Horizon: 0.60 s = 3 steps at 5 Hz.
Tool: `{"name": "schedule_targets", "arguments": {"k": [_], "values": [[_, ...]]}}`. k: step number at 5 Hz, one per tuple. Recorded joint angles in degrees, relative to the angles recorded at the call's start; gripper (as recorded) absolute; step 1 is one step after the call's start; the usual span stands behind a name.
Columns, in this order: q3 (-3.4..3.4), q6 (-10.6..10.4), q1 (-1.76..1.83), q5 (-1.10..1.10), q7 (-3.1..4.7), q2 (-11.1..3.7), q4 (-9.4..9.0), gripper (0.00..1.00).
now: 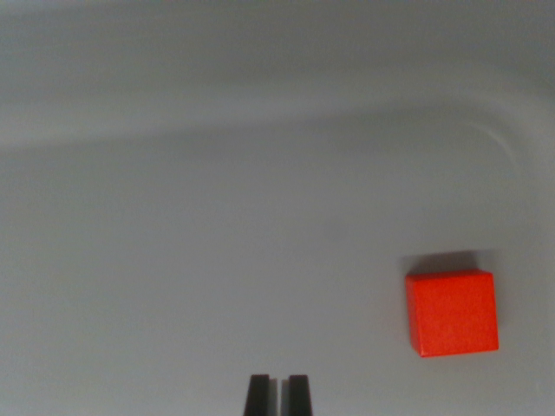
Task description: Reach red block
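Gripper point(277, 394) tips show at the bottom edge of the wrist view as two dark, square-ended fingers point(257, 394) standing side by side with only a thin slit between them, so the jaws read as closed on nothing. What the coming move turns on is direction: the red block point(452, 313) lies well off to the wrist view's right of the fingertips and a little further up the frame, clearly apart from them, with bare surface between. To reach it, the tool would likely need to travel mainly toward the wrist view's right and slightly forward. The block looks like a solid, matte, saturated red cube with crisp edges, its top face nearly square and only slightly turned against the frame, so it offers no real long axis. A soft shadow sits along its upper edge. It rests on a smooth, pale grey surface point(217, 260) that seems to curve upward into a rounded rim or wall across the top of the view, perhaps a tray or tub, though the blur there makes that uncertain
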<state>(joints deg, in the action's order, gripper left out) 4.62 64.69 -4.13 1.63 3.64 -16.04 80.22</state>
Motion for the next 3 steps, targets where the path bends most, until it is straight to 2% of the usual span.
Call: {"name": "schedule_targets", "arguments": {"k": [1,2,3], "values": [[0.44,-2.7,-0.73,0.06,0.57,-1.42,-1.23,0.0],[0.44,-2.7,-0.73,0.06,0.57,-1.42,-1.23,0.0],[0.86,-5.2,-1.42,0.12,1.1,-2.75,-2.39,0.0]]}}
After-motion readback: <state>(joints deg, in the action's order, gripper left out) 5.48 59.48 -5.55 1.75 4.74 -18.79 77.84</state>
